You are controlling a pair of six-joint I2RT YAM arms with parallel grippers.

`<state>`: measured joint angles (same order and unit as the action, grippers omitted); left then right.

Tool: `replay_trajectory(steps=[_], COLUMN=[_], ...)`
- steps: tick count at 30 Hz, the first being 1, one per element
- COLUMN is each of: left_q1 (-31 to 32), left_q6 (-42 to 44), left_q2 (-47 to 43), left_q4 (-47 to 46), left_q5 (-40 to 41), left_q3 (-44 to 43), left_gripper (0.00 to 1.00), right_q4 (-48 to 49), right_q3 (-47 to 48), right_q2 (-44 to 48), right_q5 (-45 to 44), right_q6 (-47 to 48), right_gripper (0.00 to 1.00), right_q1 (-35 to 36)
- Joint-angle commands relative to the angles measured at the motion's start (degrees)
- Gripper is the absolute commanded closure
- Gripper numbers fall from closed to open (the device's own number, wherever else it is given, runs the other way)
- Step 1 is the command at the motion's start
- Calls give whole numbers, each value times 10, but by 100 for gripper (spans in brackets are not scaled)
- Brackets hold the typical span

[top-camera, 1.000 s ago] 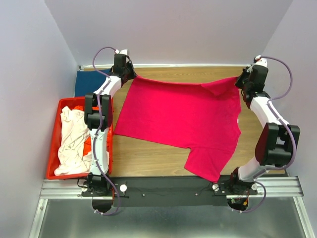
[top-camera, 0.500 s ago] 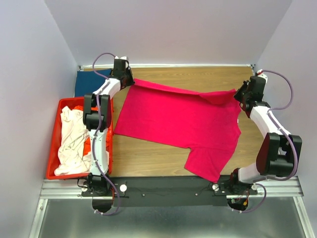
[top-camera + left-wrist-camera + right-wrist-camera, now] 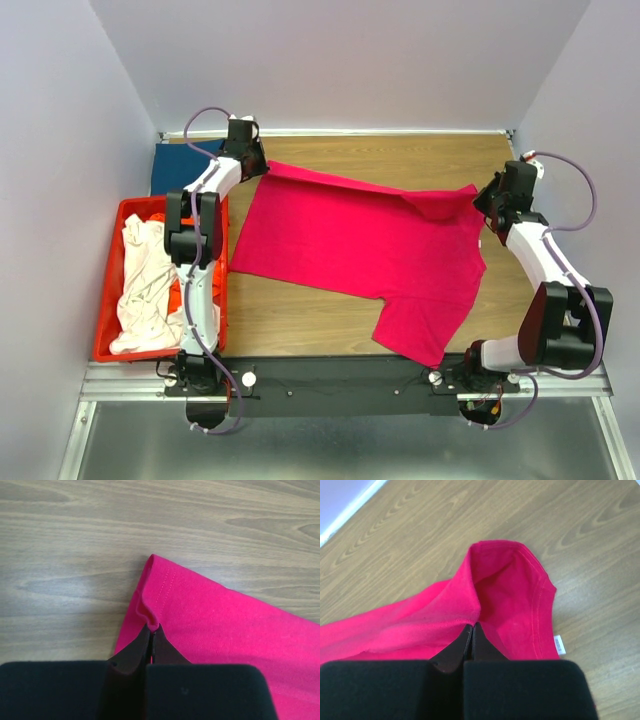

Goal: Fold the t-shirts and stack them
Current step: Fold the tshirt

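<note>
The magenta-pink t-shirt lies spread across the wooden table, one sleeve hanging toward the near edge. My left gripper is shut on the shirt's far left corner; the left wrist view shows the hem pinched between the black fingers. My right gripper is shut on the far right edge; the right wrist view shows a fold of the shirt at my closed fingertips. A dark blue t-shirt lies flat at the far left. A cream-white shirt lies over an orange one in the crate.
A red plastic crate stands at the left beside my left arm. White walls close in the table at the back and on both sides. Bare wood shows behind the pink shirt and at the near left.
Both grippers have lowered the shirt's far edge toward the table. The right gripper moved nearer; the left shifted slightly. The far edge now lies flatter.
</note>
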<state>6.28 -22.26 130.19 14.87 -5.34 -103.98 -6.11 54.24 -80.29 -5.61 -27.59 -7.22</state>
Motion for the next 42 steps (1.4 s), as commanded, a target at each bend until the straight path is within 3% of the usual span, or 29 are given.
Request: replay_trajectory(steps=[1,14,20,28,42], left_q1=[-7,-6,-6,-6,-6], left_q6=[11,12,30,31,24], left_q2=[-48,-88,-50,-18,-34], left_q4=[26,33,46,-3,19], left_q5=[33,68,66,33,42], left_q3=[12,38,-54,-87,-27], left_gripper=[100,100,100,100,100], right_q4=[-25,-36,-36,-36,-36], right_q3=[-16,-24,-19,19,-1], right_q2=[19,25,15,-24,3], right_q5=[-27,-36,-32,-12,-28], right_q6=[-22,-30,-33,-34,-29], right_gripper=[99,99,99,99,99], right_q1=[-3,-3,-3,-3,-3])
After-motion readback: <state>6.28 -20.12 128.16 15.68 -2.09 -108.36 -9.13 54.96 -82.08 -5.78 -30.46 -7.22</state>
